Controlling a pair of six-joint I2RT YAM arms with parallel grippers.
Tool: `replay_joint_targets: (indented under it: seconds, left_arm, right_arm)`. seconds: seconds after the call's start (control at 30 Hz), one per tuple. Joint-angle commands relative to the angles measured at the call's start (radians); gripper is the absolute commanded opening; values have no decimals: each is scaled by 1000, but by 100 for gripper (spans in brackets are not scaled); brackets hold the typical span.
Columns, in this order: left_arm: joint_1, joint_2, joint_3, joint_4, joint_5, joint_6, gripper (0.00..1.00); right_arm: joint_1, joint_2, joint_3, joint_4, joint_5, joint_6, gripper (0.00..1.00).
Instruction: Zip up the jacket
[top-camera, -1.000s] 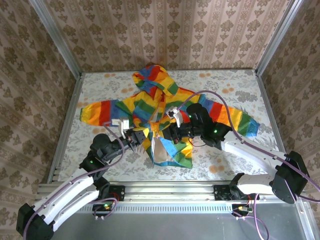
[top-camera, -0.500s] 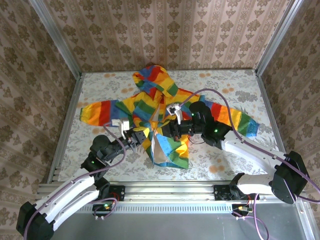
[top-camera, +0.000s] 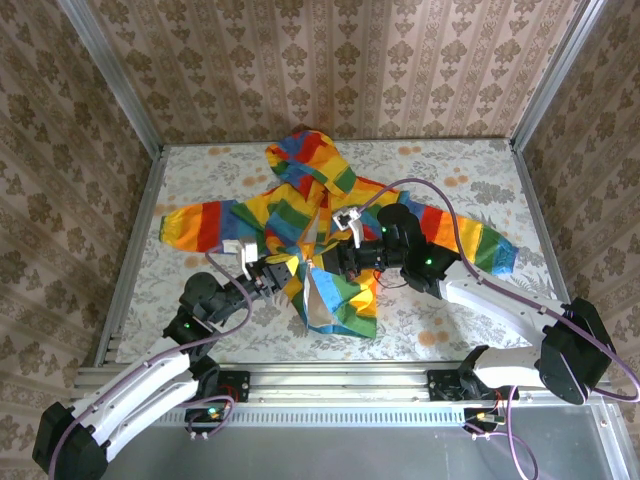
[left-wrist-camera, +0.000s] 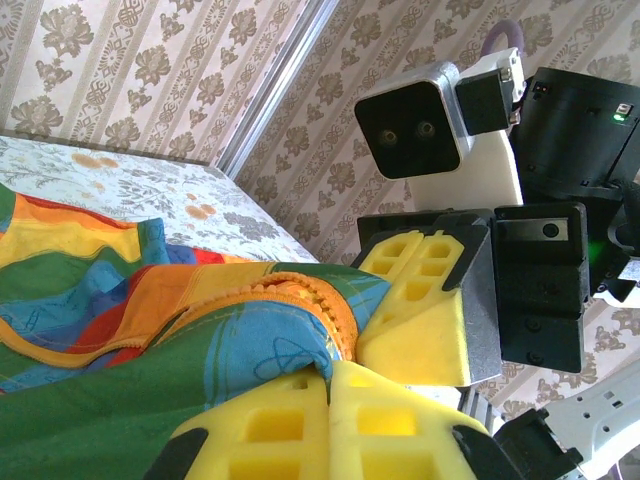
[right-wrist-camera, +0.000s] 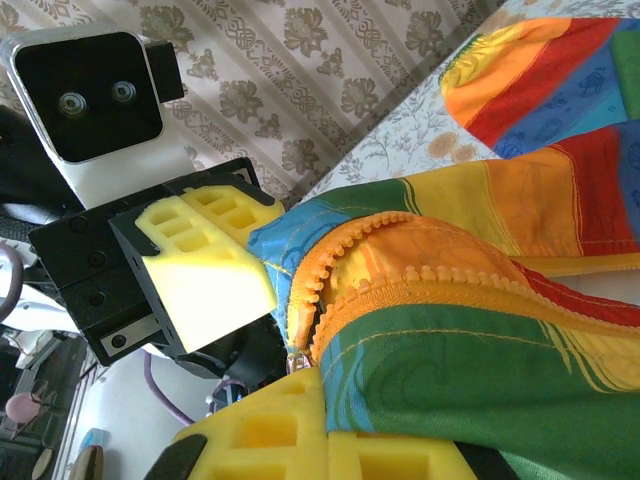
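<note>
**Jacket pinched at its front by both grippers**

The jacket is spread across the middle of the tabletop, with the hood toward the far edge. Bare room is left at all corners. The left gripper and the right gripper are clamped on its front edges, beside the orange zipper.

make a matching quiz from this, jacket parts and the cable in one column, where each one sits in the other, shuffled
Column one:
A. pointed striped hood
B. orange toothed zipper
C. thin purple cable
D. green-tipped striped sleeve cuff

Column two:
1. arching over the white right arm
2. nearest the papered far wall
3. at the right edge of the floral tabletop
4. between left gripper and right gripper, jaws shut on the rainbow-striped jacket

Pairs: A-2, B-4, C-1, D-3
</note>
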Motion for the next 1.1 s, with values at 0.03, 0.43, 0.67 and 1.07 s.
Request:
replay_joint_targets:
  seconds: [0.03,0.43,0.67,1.07]
  left_arm:
    - [4,-3,-11,63,27,9,0]
    - [-3,2,-28,62,36,8,0]
    - [-13,2,-24,61,68,2,0]
    - [-23,3,-28,20,93,0,0]
  right_arm:
    - [-5,-2,-11,68,-34,19,0]
    - [-7,-1,-19,111,-48,56,0]
    - [-18,2,-28,114,-38,68,0]
    - [-33,13,-30,137,-81,99,0]
